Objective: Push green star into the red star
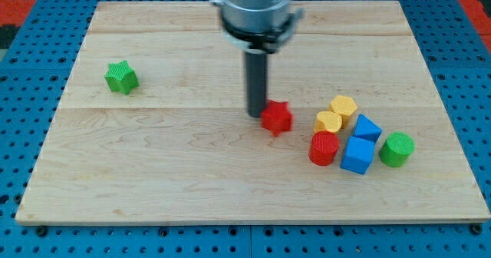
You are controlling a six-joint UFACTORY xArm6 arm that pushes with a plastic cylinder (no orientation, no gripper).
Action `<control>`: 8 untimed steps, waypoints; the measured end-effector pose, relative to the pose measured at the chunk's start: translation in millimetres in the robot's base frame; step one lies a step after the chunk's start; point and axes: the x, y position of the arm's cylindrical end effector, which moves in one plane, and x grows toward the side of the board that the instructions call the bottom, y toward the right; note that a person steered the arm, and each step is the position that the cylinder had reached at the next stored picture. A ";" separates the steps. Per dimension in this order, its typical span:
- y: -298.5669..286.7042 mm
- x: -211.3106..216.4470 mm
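The green star (pixel 121 77) lies near the view's left edge of the wooden board, alone. The red star (pixel 277 117) lies right of the board's middle. My tip (pixel 255 116) rests on the board just left of the red star, touching or almost touching its left side. The green star is far to the left of my tip. The dark rod rises from the tip to the arm's grey body at the view's top.
A cluster sits at the view's right: a yellow hexagon block (pixel 344 107), a yellow heart-like block (pixel 328 122), a red cylinder (pixel 324 148), two blue blocks (pixel 367 127) (pixel 357 154) and a green cylinder (pixel 397 149). The wooden board (pixel 153 181) lies on a blue pegboard.
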 end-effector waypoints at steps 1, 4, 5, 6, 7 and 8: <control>-12.2 6.3; -233.3 -148.5; -246.1 -83.6; -198.9 -32.2; -197.6 -17.4; -266.6 -42.5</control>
